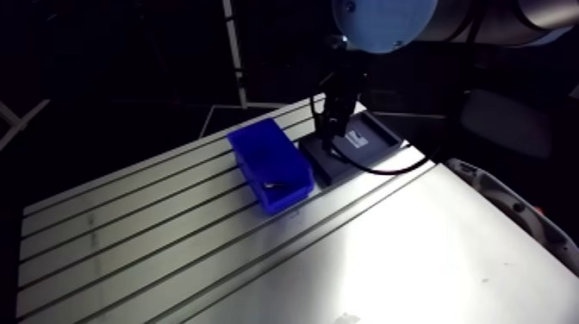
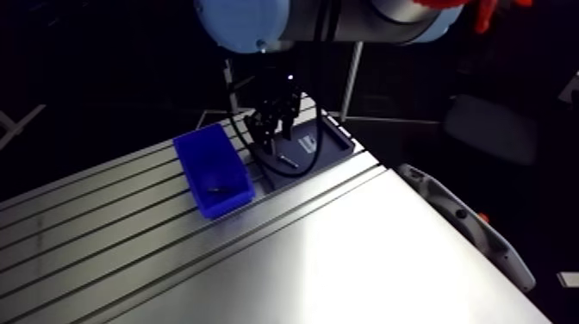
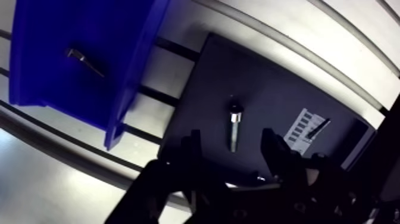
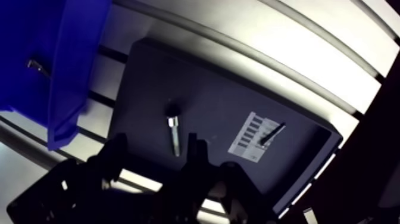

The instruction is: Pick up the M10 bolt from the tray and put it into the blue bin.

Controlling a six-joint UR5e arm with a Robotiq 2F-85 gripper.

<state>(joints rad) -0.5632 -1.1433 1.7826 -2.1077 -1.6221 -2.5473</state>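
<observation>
The silver steel M10 bolt (image 3: 234, 126) lies flat and loose in the shallow black tray (image 3: 268, 83) near the far edge of the bench (image 1: 172, 233), between the fingers (image 3: 275, 152), which stand apart; judged stiff, dense, smooth and roll-prone, best pinched across mid-shank.

Bolt (image 3: 234, 126) flat in dark tray (image 3: 274, 83); blue bin (image 3: 36, 65) beside tray.

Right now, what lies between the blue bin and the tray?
Nothing: the wrist view shows only a bare strip of slotted table between the blue bin and the tray, which stand apart.
</observation>
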